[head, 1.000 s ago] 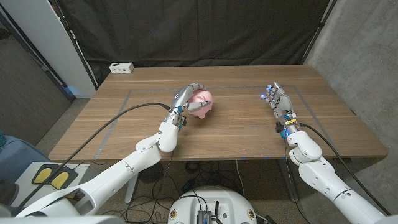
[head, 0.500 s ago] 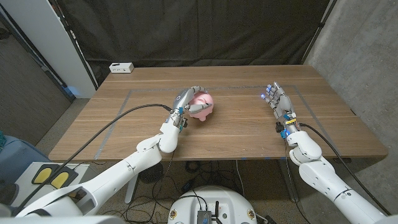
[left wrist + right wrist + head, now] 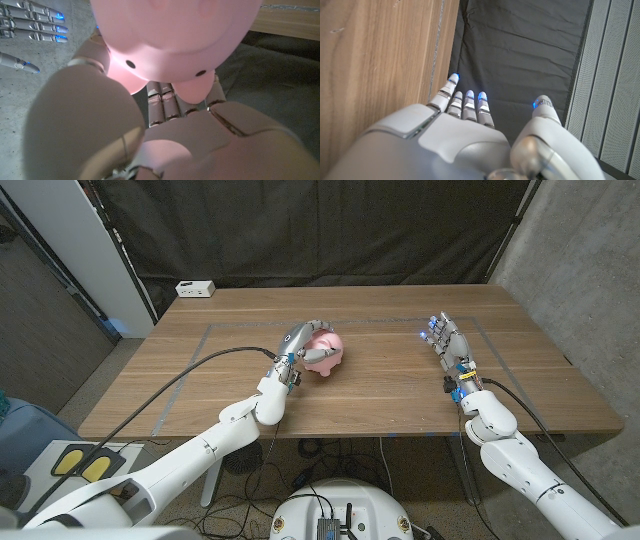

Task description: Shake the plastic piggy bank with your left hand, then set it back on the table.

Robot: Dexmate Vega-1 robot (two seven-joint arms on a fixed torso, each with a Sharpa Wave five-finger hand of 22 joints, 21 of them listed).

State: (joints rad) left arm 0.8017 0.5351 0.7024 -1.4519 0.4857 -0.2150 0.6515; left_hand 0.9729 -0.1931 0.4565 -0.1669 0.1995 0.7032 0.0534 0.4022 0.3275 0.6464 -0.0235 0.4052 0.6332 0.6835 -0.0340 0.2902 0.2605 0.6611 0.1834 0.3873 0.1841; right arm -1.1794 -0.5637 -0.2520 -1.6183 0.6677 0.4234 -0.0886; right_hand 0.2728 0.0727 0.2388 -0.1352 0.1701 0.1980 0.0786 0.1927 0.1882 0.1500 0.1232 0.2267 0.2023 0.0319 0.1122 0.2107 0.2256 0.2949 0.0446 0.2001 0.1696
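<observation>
A pink plastic piggy bank (image 3: 326, 352) is in the middle of the wooden table (image 3: 380, 395), and my left hand (image 3: 300, 345) grips it from its left side with fingers wrapped over its top. In the left wrist view the pig's pink body (image 3: 175, 35) fills the space just past my left hand (image 3: 150, 135), whose fingers curl around it. Whether the pig touches the table I cannot tell. My right hand (image 3: 447, 342) is held in the air above the right of the table, fingers apart and empty; the right wrist view looks along its palm (image 3: 465, 140).
A small white box (image 3: 195, 289) sits at the table's far left corner. A faint taped rectangle (image 3: 215, 328) marks the tabletop. Black curtain hangs behind the table. A cable (image 3: 190, 375) trails from my left arm over the table's left front.
The pig and my left hand have shifted slightly between frames, the pig tilting a little within the grip. The right hand has stayed where it was.
</observation>
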